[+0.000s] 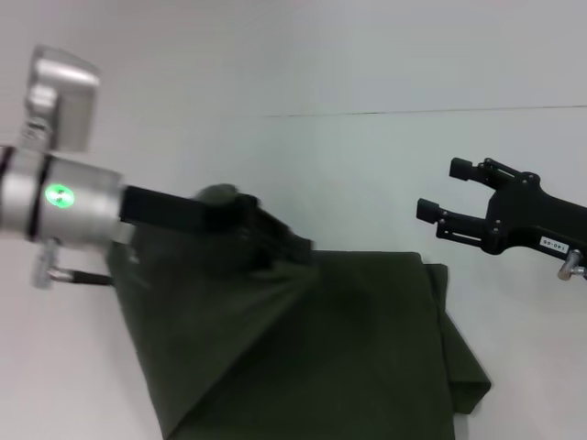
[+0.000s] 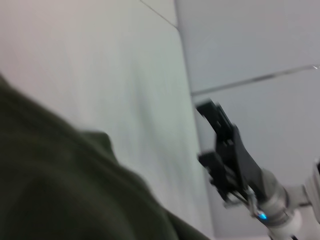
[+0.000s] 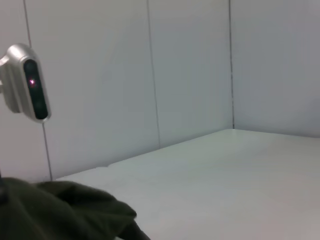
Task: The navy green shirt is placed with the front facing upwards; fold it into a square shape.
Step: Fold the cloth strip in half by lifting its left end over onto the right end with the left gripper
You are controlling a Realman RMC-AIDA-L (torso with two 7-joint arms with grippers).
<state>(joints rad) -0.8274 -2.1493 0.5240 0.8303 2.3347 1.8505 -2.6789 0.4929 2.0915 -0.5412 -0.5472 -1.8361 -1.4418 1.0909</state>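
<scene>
Closest to me, the navy green shirt lies on the white table, spread low across the middle of my head view with its plain dark cloth up. One side of it is lifted off the table into a peak. My left gripper is at that peak, with its fingers pinched on the raised cloth. A little farther out on the right, my right gripper hangs above the bare table, just beside the shirt's far right corner and not touching it. Its two black fingers are spread apart with nothing between them. Behind everything stands a pale wall.
</scene>
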